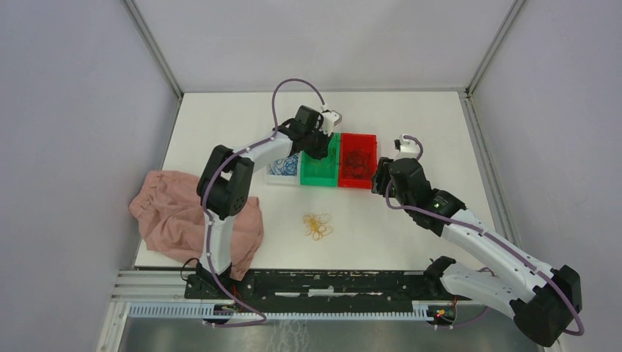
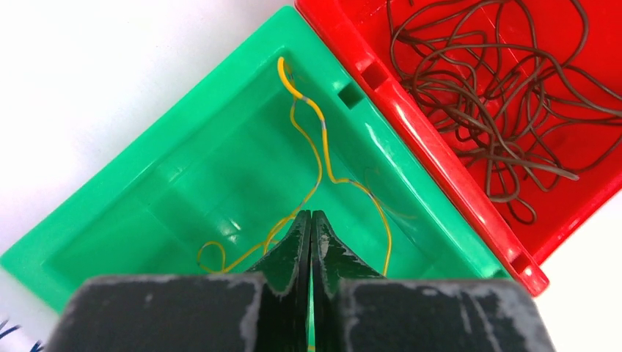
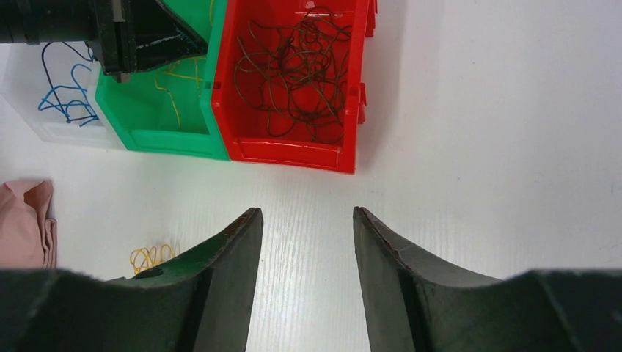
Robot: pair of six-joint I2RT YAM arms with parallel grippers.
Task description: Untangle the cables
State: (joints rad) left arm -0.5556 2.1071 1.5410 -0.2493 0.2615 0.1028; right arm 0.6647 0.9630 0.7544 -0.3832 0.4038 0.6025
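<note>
Top view: a white tabletop (image 1: 411,220) inside grey panel walls (image 1: 73,110). A small tangle of yellow-orange cables (image 1: 318,226) lies loose mid-table, near a crumpled pink cloth (image 1: 165,213).

Left wrist view: the left gripper (image 2: 311,216) hangs over the green plastic bin (image 2: 169,169), jaws pressed together at one yellow-orange wire (image 2: 320,158); whether they nip it, I can't tell. Dark brown wires (image 2: 469,110) fill the red plastic bin (image 2: 433,147).

Right wrist view: the right gripper (image 3: 306,213) is spread wide above the tabletop. Blue wires (image 3: 62,99) sit in the clear bin (image 3: 73,136).

Left arm (image 1: 249,150) reaches far forward, right arm (image 1: 477,235) sits bent at the elbow.
Left gripper (image 2: 311,218) points down, fingers pressed flat together; right gripper (image 3: 306,220) tilts downward, jaws spread wide apart.
</note>
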